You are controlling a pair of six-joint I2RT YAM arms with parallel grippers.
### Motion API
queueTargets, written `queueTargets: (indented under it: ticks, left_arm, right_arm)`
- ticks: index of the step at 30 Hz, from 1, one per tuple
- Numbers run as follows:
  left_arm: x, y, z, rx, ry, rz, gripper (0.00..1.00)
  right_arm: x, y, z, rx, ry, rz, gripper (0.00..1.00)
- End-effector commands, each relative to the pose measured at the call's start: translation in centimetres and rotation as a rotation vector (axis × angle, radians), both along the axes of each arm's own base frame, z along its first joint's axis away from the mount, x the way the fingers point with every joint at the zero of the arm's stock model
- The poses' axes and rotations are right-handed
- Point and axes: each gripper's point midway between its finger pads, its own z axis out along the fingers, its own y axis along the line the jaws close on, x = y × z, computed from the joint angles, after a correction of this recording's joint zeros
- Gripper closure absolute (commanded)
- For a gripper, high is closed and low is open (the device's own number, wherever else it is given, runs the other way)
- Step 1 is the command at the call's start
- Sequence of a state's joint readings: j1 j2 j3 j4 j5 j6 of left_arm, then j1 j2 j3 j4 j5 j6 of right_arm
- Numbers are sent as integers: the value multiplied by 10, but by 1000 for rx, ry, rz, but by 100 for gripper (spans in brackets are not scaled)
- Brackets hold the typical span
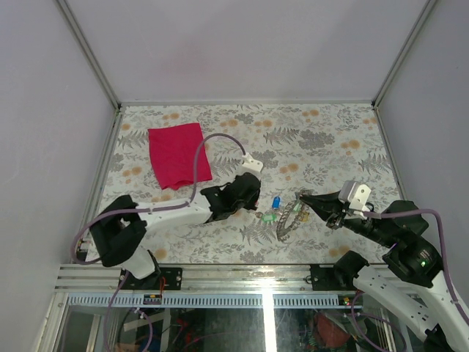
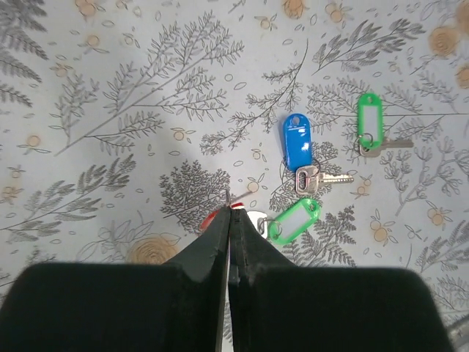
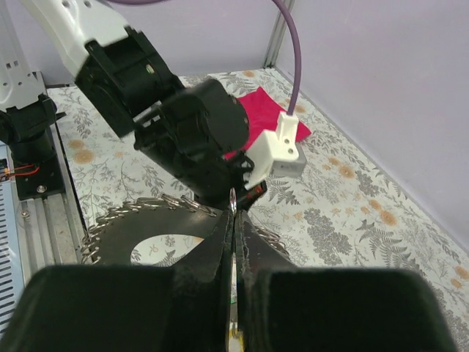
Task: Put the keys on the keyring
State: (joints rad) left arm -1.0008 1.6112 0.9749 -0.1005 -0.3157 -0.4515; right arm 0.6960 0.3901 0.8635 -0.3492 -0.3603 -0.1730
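At the near edge of the floral-patterned bench (image 1: 330,139) both arms are bolted side by side, and each reaches inward so that they meet near the middle. The left arm (image 1: 176,213) lies low and stretched out to the right, with its wrist tipped down at the bench. The right arm (image 1: 381,227) folds back over its base and extends left, its wrist roughly level.

The left claw (image 2: 229,214) has its two black fingers pressed together, the tips a little above the bench surface. A sliver of a red-tagged key (image 2: 208,218) shows just beside them on the left. I cannot tell whether anything is pinched between them.

The right claw (image 3: 233,220) is also pressed together and pinches the large grey metal keyring with the jagged, sprocket-like edge (image 3: 146,204). A thin edge of metal shows between its tips, and the toothed rim arcs out to both sides of the fingers. The ring sits between the two claws, and the left wrist is just beyond it.

Loose on the bench past the left fingertips are three keys:
- a small silver key with a green plastic tag (image 2: 293,220), nearest
- a silver key with a blue tag (image 2: 297,143), farther out
- a second green-tagged key (image 2: 370,117), well off to the right

None of them is on the ring.

A magenta cloth square (image 1: 178,154) lies flat far back on the left.
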Motion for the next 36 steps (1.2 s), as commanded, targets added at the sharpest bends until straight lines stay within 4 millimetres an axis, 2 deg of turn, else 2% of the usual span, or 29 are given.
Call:
queueTargets:
  ticks: [1, 8, 21, 24, 29, 36]
  left_arm:
    - [9, 2, 53, -103, -136, -66, 100]
    - [-10, 23, 131, -239, -258, -227, 100]
    - [-88, 40, 251, -373, -408, -616, 100]
    - [-108, 41, 274, -423, -424, -703, 100]
    - [-134, 41, 299, -486, -434, -825, 100]
    - [-156, 39, 326, -549, -446, -947, 100]
  right_arm:
    - [-2, 3, 25, 44, -109, 24, 100]
    - [-4, 10, 22, 33, -212, 78, 100]
    - [-13, 38, 45, 26, -566, 247, 100]
    - [-15, 42, 48, 14, -643, 274, 100]
    - [-18, 45, 59, -2, -796, 293, 100]
    - [-26, 47, 74, -43, -940, 333, 100]
